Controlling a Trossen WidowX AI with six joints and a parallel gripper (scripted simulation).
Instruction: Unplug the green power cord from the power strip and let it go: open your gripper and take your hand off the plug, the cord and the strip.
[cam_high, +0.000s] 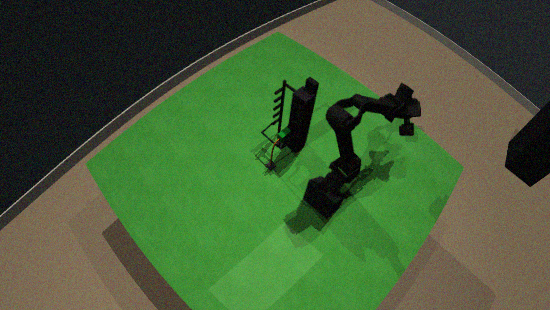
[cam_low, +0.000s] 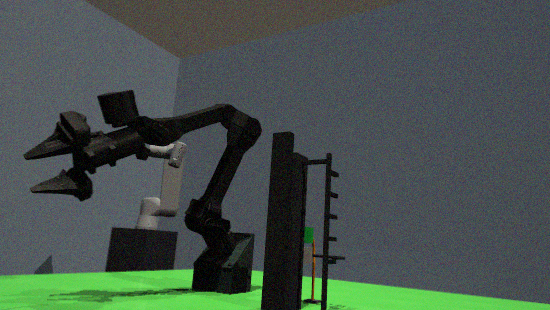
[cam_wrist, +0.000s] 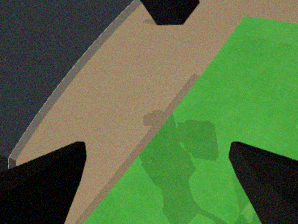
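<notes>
Top view: one black arm (cam_high: 345, 145) on a green mat (cam_high: 200, 210), its gripper (cam_high: 406, 127) swung out to the side away from the power strip (cam_high: 302, 115), well apart from it. Strip stands upright as a tall black slab; beside it a thin black rack (cam_high: 280, 107) with short pegs.

Green plug (cam_high: 284, 134) sits low on the strip's face, still seated by the look of it. A thin orange-red cord (cam_high: 271, 152) drops from it to the mat.

Exterior view: gripper (cam_low: 52, 167) held high, both fingers spread wide, nothing between them. Wrist view agrees: two dark fingertips at the frame edges, only mat and tan floor (cam_wrist: 120, 96) in the gap.

Step in hand, as I judge it: the approach has not begun; unplugging not yet done. Next move calls for swinging the wrist back toward the strip, dropping to the plug's low height, lining the wide jaws across the plug body without fouling the rack, then closing and pulling straight off the face.

Count: one black arm, one gripper, one strip, one plug, one cord, one rack. A second pale arm (cam_low: 167, 190) on a dark box shows in the background
</notes>
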